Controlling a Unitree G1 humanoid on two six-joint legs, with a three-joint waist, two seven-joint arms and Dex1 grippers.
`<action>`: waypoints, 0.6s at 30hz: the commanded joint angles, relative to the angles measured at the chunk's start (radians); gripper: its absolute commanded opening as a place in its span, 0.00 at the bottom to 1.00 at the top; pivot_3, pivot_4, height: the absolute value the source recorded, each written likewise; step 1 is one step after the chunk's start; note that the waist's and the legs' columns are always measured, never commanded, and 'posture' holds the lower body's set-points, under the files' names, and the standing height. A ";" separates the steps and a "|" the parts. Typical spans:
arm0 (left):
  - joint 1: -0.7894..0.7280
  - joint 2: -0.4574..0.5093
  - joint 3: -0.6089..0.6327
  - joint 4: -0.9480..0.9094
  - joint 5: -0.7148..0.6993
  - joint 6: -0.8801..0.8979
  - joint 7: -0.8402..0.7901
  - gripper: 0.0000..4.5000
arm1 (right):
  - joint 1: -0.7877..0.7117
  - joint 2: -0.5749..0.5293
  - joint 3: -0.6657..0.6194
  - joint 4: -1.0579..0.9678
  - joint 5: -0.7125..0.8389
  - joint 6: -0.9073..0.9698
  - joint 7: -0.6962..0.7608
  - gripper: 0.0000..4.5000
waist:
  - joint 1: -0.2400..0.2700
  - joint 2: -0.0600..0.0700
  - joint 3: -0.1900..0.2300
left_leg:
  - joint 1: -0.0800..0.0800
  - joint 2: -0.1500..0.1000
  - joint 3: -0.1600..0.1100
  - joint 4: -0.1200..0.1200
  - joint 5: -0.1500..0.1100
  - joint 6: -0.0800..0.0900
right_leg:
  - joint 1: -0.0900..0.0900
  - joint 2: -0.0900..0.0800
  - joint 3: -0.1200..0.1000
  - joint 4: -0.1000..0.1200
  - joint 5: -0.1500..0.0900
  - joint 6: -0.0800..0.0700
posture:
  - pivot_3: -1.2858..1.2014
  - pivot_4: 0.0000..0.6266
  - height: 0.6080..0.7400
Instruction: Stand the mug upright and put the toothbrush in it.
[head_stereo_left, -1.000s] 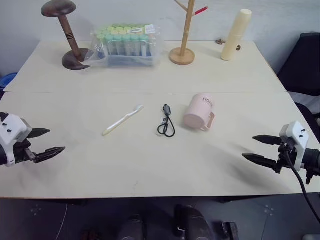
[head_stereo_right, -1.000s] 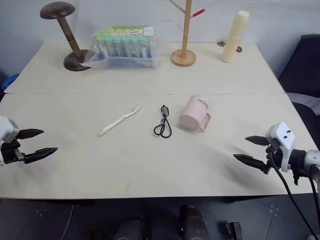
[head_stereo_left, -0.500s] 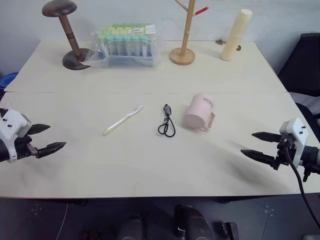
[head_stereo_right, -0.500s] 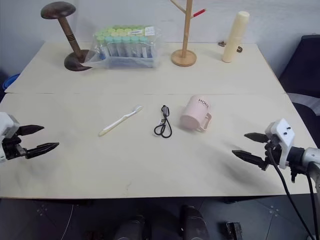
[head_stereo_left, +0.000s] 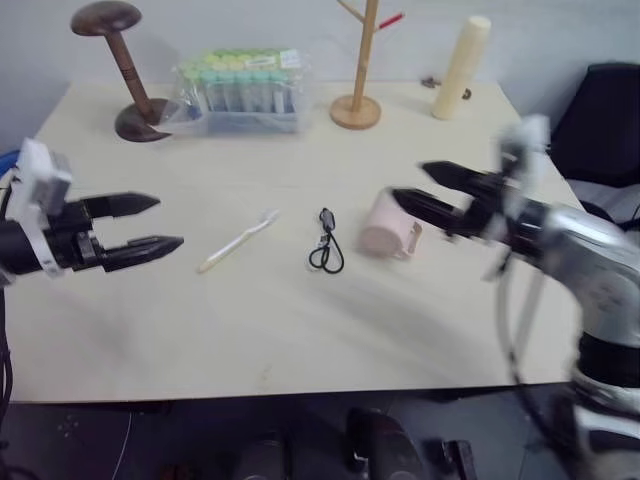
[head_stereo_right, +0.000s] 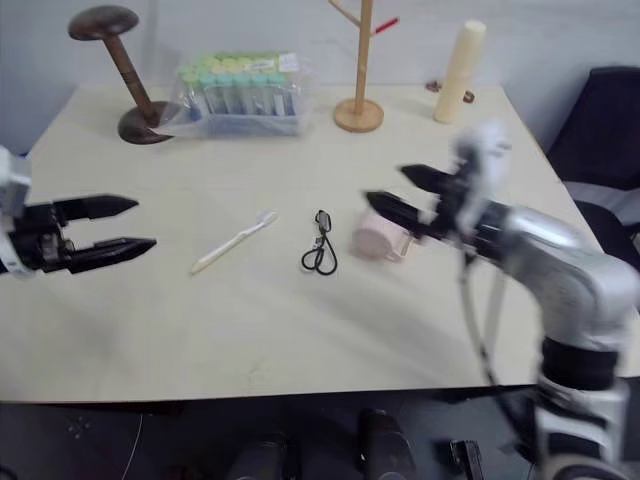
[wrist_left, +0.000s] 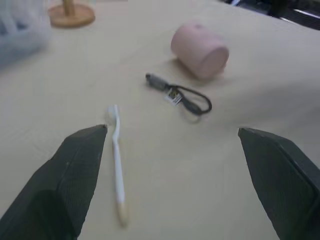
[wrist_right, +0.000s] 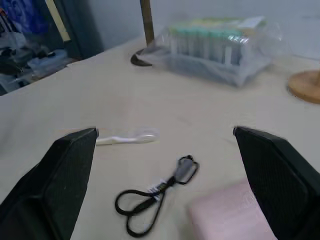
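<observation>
The pale pink mug (head_stereo_left: 380, 232) lies on its side at the table's middle right, handle toward the near side. My right gripper (head_stereo_left: 408, 182) is open and hovers just above and behind the mug, its lower finger crossing the mug's top edge. The cream toothbrush (head_stereo_left: 238, 242) lies flat to the left of the mug, bristle head pointing away and to the right. My left gripper (head_stereo_left: 168, 222) is open and raised over the table, a short way left of the toothbrush. The left wrist view shows the toothbrush (wrist_left: 117, 160) and the mug (wrist_left: 200, 47) between and beyond its fingers.
A small black looped cable (head_stereo_left: 327, 245) lies between the toothbrush and the mug. Along the back stand a wooden mushroom-topped stand (head_stereo_left: 120, 70), a bagged rack of tubes (head_stereo_left: 240, 85), a wooden branch stand (head_stereo_left: 358, 100) and a tall cream cylinder (head_stereo_left: 455, 68). A dark chair (head_stereo_left: 605, 120) is at the right.
Both arms have risen and swung inward. The right gripper went from the table's right edge to just above the mug; the left closed in on the toothbrush. The view shifted slightly.
</observation>
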 joint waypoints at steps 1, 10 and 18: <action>-0.036 0.052 -0.040 0.009 -0.001 -0.016 -0.073 0.99 | -0.111 0.089 0.117 0.158 -0.174 -0.024 -0.165 1.00 | -0.001 0.001 0.001 | -0.001 0.000 0.000 0.000 0.000 0.000 | 0.000 0.000 -0.001 0.000 0.000 0.000 | 0.52 0.24 1.00; -0.096 0.070 -0.153 0.053 0.078 -0.120 -0.157 0.99 | -0.284 0.272 0.237 0.664 -0.408 -0.184 -0.184 1.00 | -0.029 0.001 0.001 | -0.001 -0.002 -0.002 -0.003 0.000 0.001 | 0.000 0.000 -0.006 -0.002 0.000 -0.001 | 0.52 0.24 1.00; -0.109 0.036 -0.177 0.045 0.083 -0.138 -0.145 0.99 | -0.333 0.406 0.232 0.855 -0.456 -0.238 -0.127 1.00 | -0.066 0.001 0.001 | -0.001 0.000 -0.002 -0.004 0.000 0.000 | 0.000 0.001 -0.007 -0.002 -0.001 -0.001 | 0.52 0.24 1.00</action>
